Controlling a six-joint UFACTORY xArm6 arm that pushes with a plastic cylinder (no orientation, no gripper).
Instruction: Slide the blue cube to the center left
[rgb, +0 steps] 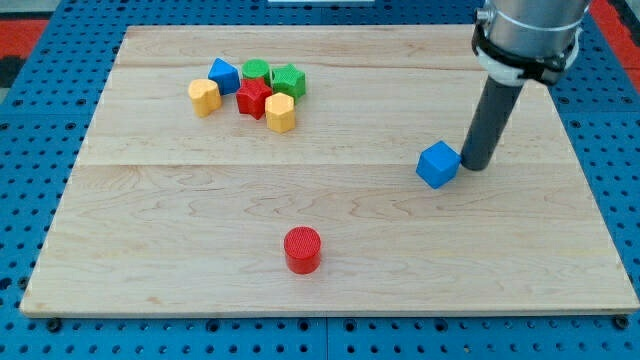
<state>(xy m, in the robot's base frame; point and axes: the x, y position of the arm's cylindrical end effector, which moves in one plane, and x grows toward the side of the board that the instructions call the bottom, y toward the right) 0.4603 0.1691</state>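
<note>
- Right of the desk's (330, 200) middle sits the blue cube (438, 164), resting flat on the wood with one corner turned toward the view's bottom.
- My tip (474, 165) stands just at the cube's right side, touching it or nearly so; the seam between them is too fine to judge.
- No fingers exist on this arm, so no open or closed state can be told; the rod's upper part and grey collar are cut off by the view's top edge.
- Far to the cube's upper left lies a tight cluster: a second blue block (223, 75), two green blocks (256, 70) (289, 80), a red star (254, 97), and two yellow blocks (204, 96) (280, 113). Their shapes partly hide one another.
- Left of and below the cube, a red cylinder (302, 249) stands alone.
</note>
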